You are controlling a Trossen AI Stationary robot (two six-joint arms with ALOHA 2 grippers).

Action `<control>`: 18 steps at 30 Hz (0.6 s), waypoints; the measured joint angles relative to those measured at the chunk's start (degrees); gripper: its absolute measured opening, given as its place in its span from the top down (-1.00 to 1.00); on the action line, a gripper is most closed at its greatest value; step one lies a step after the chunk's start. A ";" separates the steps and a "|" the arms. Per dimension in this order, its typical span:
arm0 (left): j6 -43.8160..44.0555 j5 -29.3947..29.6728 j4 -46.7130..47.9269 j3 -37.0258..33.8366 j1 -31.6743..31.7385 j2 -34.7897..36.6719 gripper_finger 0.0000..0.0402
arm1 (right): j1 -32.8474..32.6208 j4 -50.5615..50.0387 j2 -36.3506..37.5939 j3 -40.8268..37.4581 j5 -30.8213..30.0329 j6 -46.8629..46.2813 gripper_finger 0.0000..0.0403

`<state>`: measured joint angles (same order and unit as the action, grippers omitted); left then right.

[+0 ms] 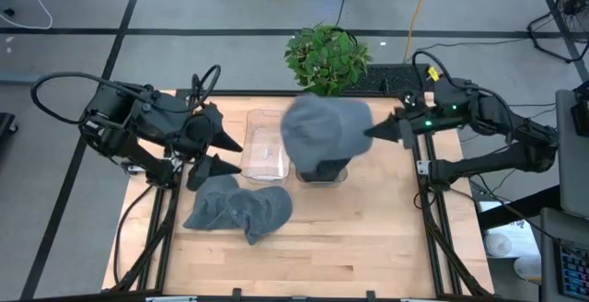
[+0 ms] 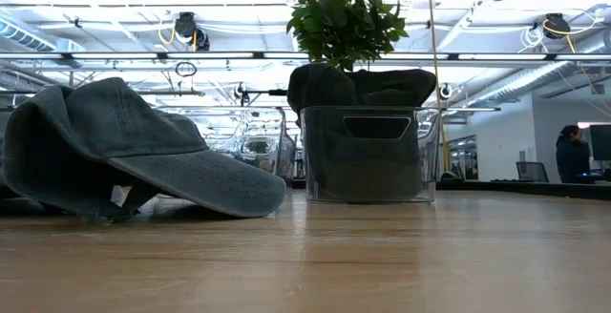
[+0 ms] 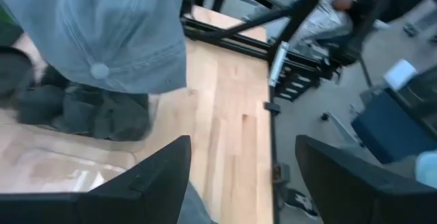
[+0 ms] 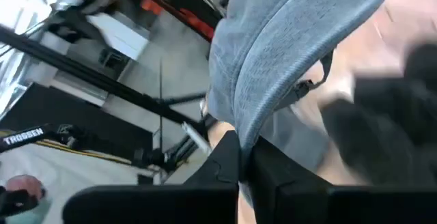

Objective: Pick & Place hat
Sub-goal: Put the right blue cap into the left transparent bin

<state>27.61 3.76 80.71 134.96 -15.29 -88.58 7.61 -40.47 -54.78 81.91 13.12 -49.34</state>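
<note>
Overhead, right gripper (image 1: 373,133) pinches a grey cap (image 1: 324,129) by its back edge above the clear bin (image 1: 322,168), while left gripper (image 1: 221,153) waits open near another cap (image 1: 237,208). Right wrist view shows the jaws clamped shut on the back edge; lowering squarely before release seems wise, since the bin already looks full.

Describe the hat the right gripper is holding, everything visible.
The held hat is a grey-blue denim-look cap with stitched panels, a top button and a back strap with a metal buckle. The right gripper is shut on its edge, holding it in the air above the clear bin, which already holds dark hats. It hangs tilted, crown towards the left gripper. Nothing else visibly touches it.
</note>
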 joint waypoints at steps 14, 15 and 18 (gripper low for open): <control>5.52 10.21 -1.31 0.00 0.00 -0.01 -0.34 | -11.58 18.89 -9.76 -0.07 -15.94 26.33 1.00; 5.54 10.89 -1.56 0.00 0.00 0.00 -0.34 | -12.64 20.30 -10.15 -0.07 -17.28 28.61 1.00; 5.95 13.14 -1.60 0.00 0.00 0.00 -0.34 | -15.87 23.05 -11.09 -0.07 -22.62 35.08 1.00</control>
<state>33.56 16.90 79.11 134.96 -15.29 -88.58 -8.26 -17.43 -65.87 81.84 -9.50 -14.27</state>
